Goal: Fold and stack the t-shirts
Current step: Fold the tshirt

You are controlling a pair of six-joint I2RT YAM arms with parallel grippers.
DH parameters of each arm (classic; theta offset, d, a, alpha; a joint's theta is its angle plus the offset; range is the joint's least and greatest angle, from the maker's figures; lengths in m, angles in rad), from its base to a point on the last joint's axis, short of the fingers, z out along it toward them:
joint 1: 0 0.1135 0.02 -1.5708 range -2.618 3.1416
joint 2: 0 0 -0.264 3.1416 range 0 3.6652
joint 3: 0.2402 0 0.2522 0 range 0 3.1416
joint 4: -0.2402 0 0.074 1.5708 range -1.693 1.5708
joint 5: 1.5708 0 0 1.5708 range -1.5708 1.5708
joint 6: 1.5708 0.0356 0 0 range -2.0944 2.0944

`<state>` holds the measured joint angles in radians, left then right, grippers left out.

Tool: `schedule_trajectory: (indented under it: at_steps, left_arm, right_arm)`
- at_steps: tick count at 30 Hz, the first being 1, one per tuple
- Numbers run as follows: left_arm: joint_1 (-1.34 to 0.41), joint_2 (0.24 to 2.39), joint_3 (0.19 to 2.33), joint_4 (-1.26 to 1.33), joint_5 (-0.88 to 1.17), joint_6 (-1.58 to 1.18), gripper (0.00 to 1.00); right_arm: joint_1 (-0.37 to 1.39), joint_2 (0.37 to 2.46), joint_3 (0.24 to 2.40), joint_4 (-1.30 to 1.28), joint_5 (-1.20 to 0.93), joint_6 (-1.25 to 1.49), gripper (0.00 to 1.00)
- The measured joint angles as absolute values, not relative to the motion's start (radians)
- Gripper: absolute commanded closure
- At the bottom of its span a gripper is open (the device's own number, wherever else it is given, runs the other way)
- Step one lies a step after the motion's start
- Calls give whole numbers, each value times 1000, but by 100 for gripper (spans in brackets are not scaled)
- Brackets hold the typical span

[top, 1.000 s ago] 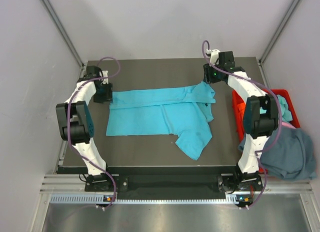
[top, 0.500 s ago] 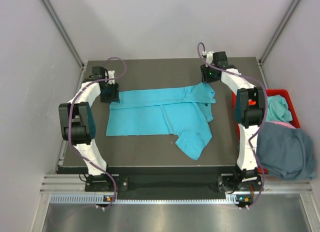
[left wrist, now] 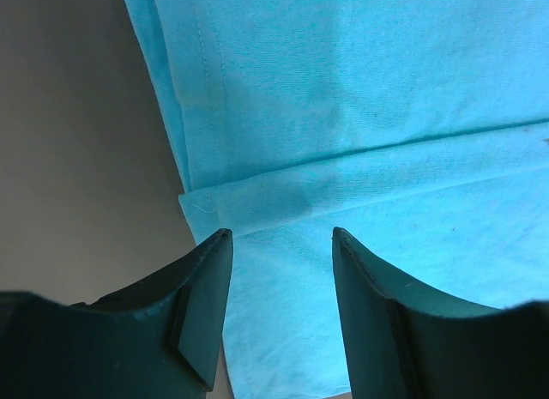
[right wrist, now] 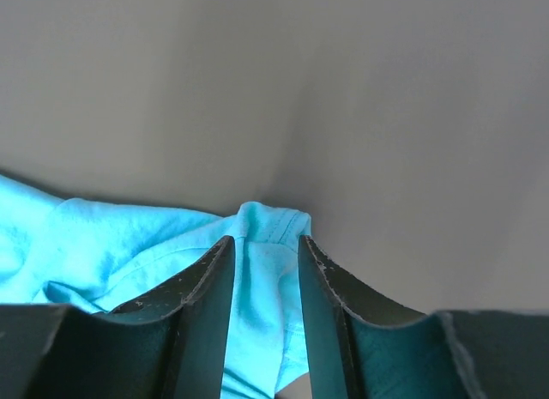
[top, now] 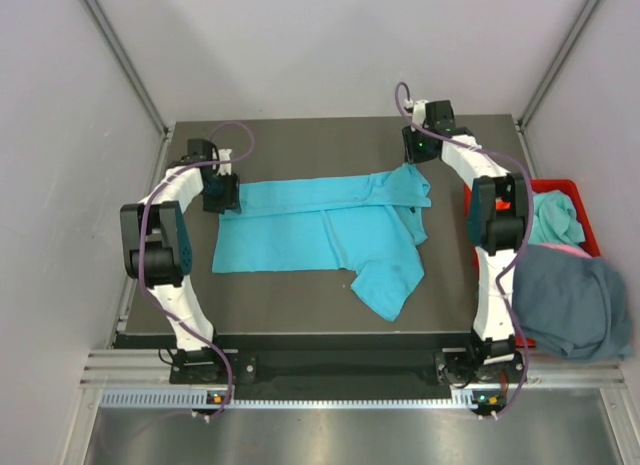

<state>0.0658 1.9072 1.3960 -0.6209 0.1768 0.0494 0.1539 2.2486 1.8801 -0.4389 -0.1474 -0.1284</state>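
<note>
At left, we see the left gripper [left wrist: 279, 236] spread wide above a hemmed corner of the turquoise t-shirt [top: 300, 230], which lies partly folded across the dark table [top: 300, 145]. At the shirt's far right edge, the right gripper [right wrist: 264, 240] stands narrow astride a tip of cloth (pinched or not, we cannot tell). A slate blue-grey t-shirt [top: 570, 305] drapes over the red bin [top: 548, 184].

The left pincer [left wrist: 279, 236] slid over the turquoise t-shirt [top: 300, 230]; the right pincer [right wrist: 264, 240] narrowed.
</note>
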Motion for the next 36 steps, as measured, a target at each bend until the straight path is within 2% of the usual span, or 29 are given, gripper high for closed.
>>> schedule_trajectory:
  at_steps: [8,10,11,14,22,36]
  left_arm:
    - [66,1907,1396,-621,176,49,46]
    - [66,1907,1396,-621,176,49,46]
    - [66,1907,1396,-621,176,49,45]
    - [66,1907,1396,-621,175,49,46]
    - [66,1907,1396,-621,175,49,46]
    - [66,1906,1358,-590,191,46,46]
  right_arm:
    - [154,2268,1880,-443,-147,-128,69]
    - [154,2280,1882,-449,-147,-127,76]
    - [154,2286,1882,-452,-147,-127,86]
    - [154,2299,1882,-464,-148,-123,100]
    - [154,2263,1832,-450,-149,-118,100]
    - [181,1861,1588,-457,-236,-93,100]
